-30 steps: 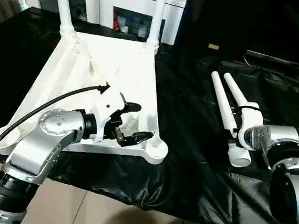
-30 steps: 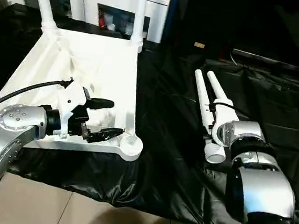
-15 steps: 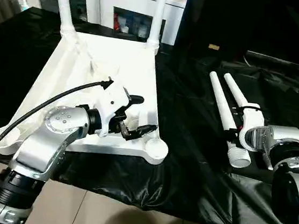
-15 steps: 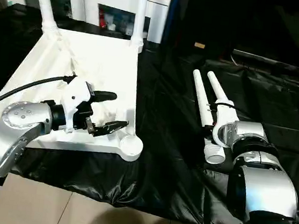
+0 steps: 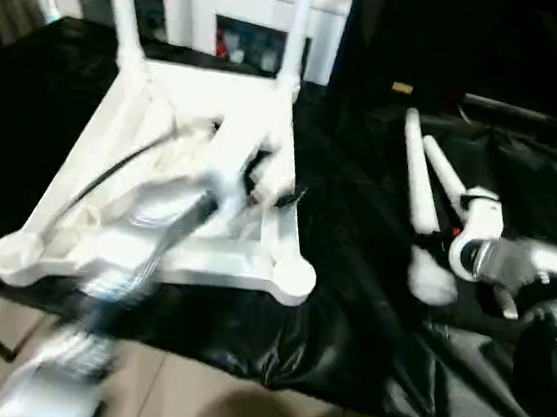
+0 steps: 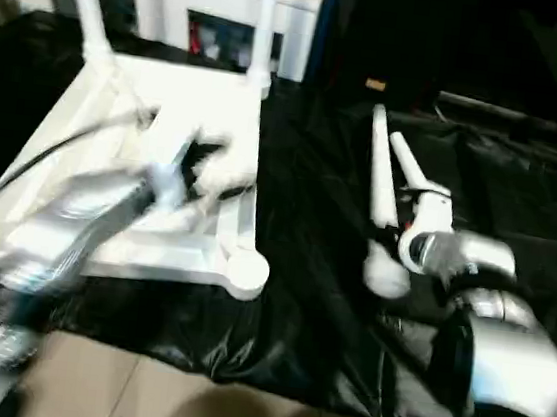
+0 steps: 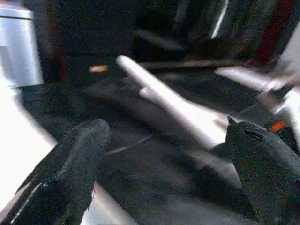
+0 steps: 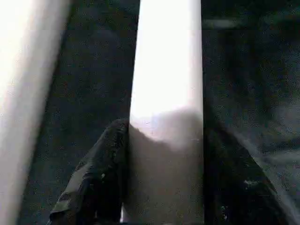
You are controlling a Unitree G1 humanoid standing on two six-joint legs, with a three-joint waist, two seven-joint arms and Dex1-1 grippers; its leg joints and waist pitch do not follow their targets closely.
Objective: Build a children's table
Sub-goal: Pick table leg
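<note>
The white children's table top (image 5: pixel 214 263) lies underside up on black cloth, with two legs (image 5: pixel 121 11) (image 5: pixel 300 22) standing in its far corner sockets. Two loose legs lie to its right. My right gripper (image 5: pixel 471 216) is shut on the left-hand loose leg (image 5: pixel 444 175); in the right wrist view that leg (image 8: pixel 166 117) sits between both fingers (image 8: pixel 101 178). The other loose leg (image 5: pixel 417 189) lies just beside it. My left gripper (image 5: pixel 271 183) is a blur above the top's right side, open and holding nothing (image 7: pixel 164 154).
A white cabinet (image 5: pixel 246 9) with glass doors stands behind the table top. The black cloth (image 5: pixel 351 277) ends at the front edge, with tiled floor (image 5: pixel 236 405) below. Open cloth lies between the top and the loose legs.
My right gripper has closed onto the left-hand loose leg. My left arm has swung away from the top's near right corner, up and farther across it, still moving fast.
</note>
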